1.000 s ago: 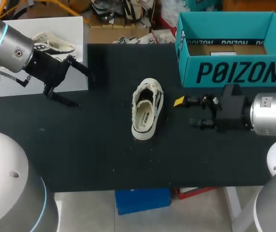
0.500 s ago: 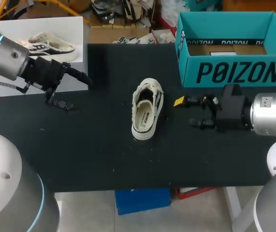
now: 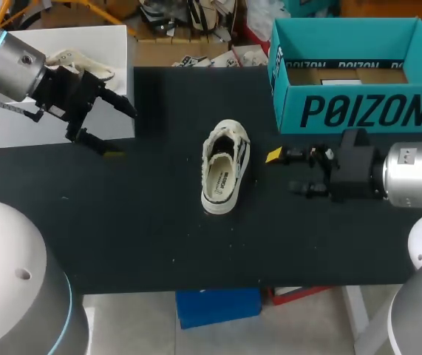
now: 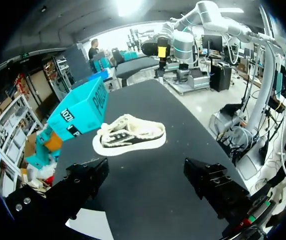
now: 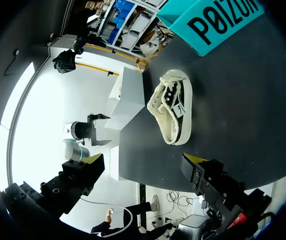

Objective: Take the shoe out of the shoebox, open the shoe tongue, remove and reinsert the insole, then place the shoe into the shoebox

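A cream low-top shoe (image 3: 224, 168) with dark side stripes lies on the black table (image 3: 151, 237), its opening facing up and its toe toward the back edge. The teal shoebox (image 3: 355, 74) stands open at the back right. My left gripper (image 3: 113, 124) hovers open over the table's left end, well to the left of the shoe (image 4: 130, 136), with the shoebox (image 4: 80, 112) beyond it. My right gripper (image 3: 288, 171) hangs open just right of the shoe, in front of the box. Ahead of its spread fingers are the shoe (image 5: 173, 112) and the shoebox (image 5: 223, 20).
A white board (image 3: 18, 122) adjoins the table at the back left and carries a second cream shoe (image 3: 85, 66), partly hidden by my left arm. Bare black tabletop lies in front of the shoe and to its left.
My left gripper has turned and shifted a little over the table's left end, staying open. The right arm and the shoe have not moved.
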`<state>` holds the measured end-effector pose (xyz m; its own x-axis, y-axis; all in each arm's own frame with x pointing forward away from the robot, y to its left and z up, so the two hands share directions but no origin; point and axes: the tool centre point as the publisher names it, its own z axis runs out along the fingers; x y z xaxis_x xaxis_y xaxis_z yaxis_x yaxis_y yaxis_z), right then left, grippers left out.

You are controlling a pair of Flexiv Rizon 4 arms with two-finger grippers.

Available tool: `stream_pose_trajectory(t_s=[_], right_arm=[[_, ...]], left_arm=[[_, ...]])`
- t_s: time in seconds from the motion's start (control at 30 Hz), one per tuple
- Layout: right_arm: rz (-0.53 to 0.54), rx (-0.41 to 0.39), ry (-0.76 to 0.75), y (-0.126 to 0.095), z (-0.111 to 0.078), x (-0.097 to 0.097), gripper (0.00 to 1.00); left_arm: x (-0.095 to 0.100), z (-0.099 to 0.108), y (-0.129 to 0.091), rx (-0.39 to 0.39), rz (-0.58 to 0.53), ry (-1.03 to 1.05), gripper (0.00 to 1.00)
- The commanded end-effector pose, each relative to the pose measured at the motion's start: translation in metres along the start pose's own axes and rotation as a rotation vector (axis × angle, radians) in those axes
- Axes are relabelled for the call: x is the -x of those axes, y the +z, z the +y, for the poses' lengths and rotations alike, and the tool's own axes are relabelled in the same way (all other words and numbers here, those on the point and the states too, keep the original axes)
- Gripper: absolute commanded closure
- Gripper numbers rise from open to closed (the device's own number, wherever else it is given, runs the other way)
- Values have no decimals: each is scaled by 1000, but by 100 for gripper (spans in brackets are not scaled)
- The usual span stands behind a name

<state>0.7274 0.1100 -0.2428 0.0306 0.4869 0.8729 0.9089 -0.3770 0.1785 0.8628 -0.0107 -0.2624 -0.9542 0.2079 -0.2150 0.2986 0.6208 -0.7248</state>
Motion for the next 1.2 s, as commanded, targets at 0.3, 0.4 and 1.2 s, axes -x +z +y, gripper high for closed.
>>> stream_pose_trajectory(t_s=[0.3,0.4,1.2], right_arm=[[-132,-49,-36,-4,38,-1,0],[-206,-113,-75,3,62,-4,0],[-784,-327,-200,68,100,-5,0]], left_arm=[[-5,-6,-2,56,-28,-15,0],[-5,-6,-2,56,-28,-15,0],[-5,-6,-2,56,-28,-15,0]])
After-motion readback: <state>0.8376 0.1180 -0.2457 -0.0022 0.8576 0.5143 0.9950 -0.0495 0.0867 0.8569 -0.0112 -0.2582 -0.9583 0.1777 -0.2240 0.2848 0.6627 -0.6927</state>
